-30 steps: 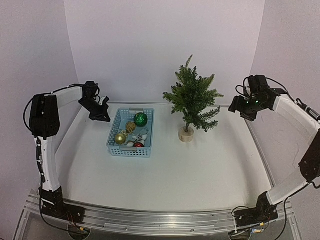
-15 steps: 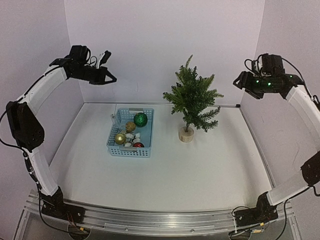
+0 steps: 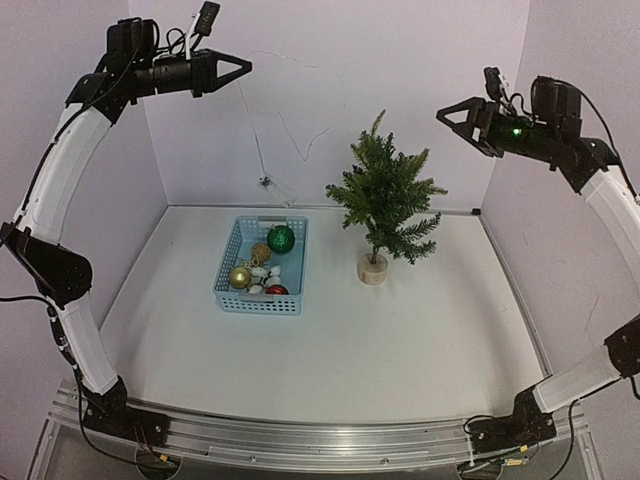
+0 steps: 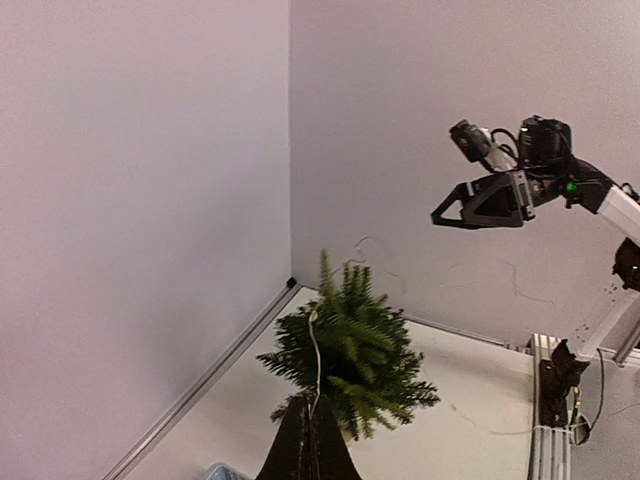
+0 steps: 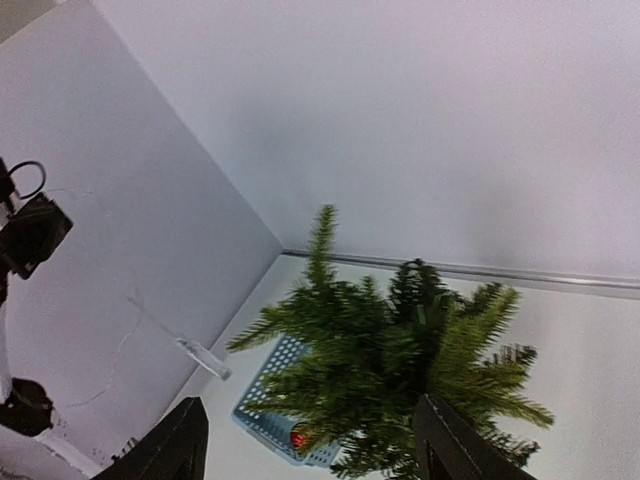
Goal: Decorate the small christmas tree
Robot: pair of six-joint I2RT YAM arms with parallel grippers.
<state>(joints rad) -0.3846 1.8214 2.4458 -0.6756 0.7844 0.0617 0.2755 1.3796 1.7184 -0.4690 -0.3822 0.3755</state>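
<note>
While raised high at far left, pinches in the shut left gripper (image 3: 245, 68) a thin pale strand (image 3: 259, 150) dangling above the blue basket (image 3: 228, 270). Holds right gripper (image 3: 445, 113) high at far right, jaws wide, empty. Finds small christmas tree (image 3: 385, 195) upright on table (image 3: 400, 340), just right of basket.

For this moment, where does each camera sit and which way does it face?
Top external: above and behind the bases, facing the back wall; sees the small christmas tree, the blue basket and both arms.
Left wrist: high on the left, facing right; sees the tree and the right arm, with its own left jaws shut on a thin wire.
Right wrist: high on the right, tilted down-left; sees tree, basket and left arm, with its own right jaws open.
Shared: every view shows the tree, and each wrist view shows the opposite arm.
</note>
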